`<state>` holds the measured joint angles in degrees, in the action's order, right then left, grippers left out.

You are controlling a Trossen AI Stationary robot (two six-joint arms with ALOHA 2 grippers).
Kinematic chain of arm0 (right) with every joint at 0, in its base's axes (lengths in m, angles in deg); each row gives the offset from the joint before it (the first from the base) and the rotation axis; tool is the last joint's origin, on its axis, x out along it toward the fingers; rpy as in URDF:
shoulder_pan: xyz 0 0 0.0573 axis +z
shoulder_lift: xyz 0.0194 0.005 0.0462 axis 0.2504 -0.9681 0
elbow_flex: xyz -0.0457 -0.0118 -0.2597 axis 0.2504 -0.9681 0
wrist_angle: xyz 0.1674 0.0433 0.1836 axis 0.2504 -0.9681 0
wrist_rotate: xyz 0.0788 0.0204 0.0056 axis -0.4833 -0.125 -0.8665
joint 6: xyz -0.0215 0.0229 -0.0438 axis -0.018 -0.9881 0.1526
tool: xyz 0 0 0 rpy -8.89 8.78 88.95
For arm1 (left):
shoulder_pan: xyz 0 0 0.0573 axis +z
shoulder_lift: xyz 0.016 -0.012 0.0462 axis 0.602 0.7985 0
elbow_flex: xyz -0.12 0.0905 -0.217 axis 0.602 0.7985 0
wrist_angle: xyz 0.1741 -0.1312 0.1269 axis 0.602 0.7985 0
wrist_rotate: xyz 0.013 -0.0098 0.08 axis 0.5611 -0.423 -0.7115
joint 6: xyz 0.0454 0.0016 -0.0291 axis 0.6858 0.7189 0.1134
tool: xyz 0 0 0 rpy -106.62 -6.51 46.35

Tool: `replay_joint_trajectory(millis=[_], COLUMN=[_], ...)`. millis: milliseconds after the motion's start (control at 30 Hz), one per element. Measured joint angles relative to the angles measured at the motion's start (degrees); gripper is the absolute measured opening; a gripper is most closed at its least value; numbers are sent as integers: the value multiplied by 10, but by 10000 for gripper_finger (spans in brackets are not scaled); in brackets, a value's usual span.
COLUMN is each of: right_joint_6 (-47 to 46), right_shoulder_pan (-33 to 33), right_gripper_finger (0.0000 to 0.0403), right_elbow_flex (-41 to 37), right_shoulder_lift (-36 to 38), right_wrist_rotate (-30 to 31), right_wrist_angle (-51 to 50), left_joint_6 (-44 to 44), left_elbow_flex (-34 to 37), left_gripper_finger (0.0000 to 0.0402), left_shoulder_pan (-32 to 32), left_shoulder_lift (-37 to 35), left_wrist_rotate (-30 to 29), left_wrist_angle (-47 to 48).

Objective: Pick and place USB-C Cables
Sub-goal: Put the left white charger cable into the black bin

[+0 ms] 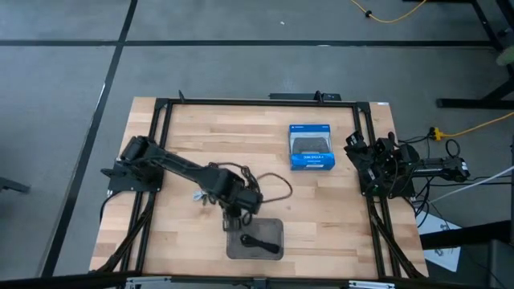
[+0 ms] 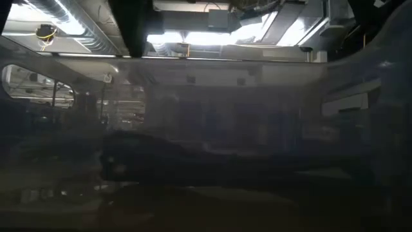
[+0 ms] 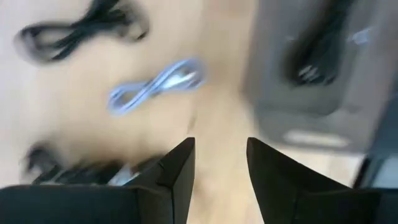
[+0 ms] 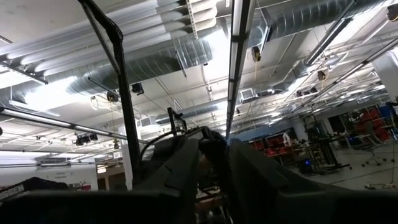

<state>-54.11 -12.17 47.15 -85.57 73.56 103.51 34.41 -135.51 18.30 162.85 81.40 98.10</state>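
Note:
My left gripper hovers open above the wood, just off the far edge of a grey tray. Inside the tray lies one black USB-C cable bundle. On the bare table beyond the fingers lie a silvery-grey bundle, a black bundle, and another black one close beside the left finger. My right gripper waits at the table's right edge, pointing up at the ceiling, its fingers slightly apart and empty.
A blue box lies flat on the table's far right part, near the right arm. A black metal frame borders the table. A loop of the left arm's own black wiring hangs beside its wrist. Bare wood lies between tray and box.

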Motion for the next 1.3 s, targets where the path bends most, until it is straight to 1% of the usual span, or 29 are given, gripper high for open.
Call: replay_joint_trajectory(millis=[100, 167, 233, 300, 433, 533, 600, 700, 800, 900, 1000, 1067, 1200, 1300], right_joint_6=[0, 0, 0, 0, -2, -25, -29, -28, -28, -27, -26, -25, -25, -25], right_shoulder_pan=[0, 0, 0, 0, 0, 0, 0, 0, 0, 0, 0, 0, 0, 0], right_gripper_finger=[97, 97, 97, 97, 97, 97, 97, 97, 97, 97, 97, 97, 97, 97], right_elbow_flex=[0, 0, 0, 0, 0, 0, 0, 0, 0, 0, 0, 0, 0, 0], right_shoulder_lift=[0, 0, 0, 0, 0, 0, 0, 0, 0, 0, 0, 0, 0, 0], right_wrist_rotate=[0, 0, -1, -1, -1, -3, -19, -43, -45, -45, -45, -45, -45, -45], right_wrist_angle=[-6, -13, -24, -35, -48, -55, -56, -57, -57, -57, -57, -56, -56, -56], left_joint_6=[-6, -17, -33, -44, -50, -77, -112, -133, -146, -169, -178, -181, -181, -177], left_elbow_flex=[0, 8, 33, 65, 132, 188, 228, 306, 387, 471, 537, 568, 602, 620], left_gripper_finger=[138, 138, 138, 138, 139, 139, 139, 139, 139, 139, 139, 139, 139, 139], left_shoulder_pan=[3, 8, 13, 15, 13, 9, 7, 0, -11, -22, -30, -30, -29, -29], left_shoulder_lift=[-15, -18, -17, -17, -28, -66, -107, -187, -266, -314, -330, -329, -329, -329], left_wrist_rotate=[-49, -65, -79, -90, -88, -86, -87, -91, -85, -76, -74, -86, -130, -133], left_wrist_angle=[62, 99, 121, 122, 113, 94, 62, -4, -89, -171, -252, -288, -330, -352])
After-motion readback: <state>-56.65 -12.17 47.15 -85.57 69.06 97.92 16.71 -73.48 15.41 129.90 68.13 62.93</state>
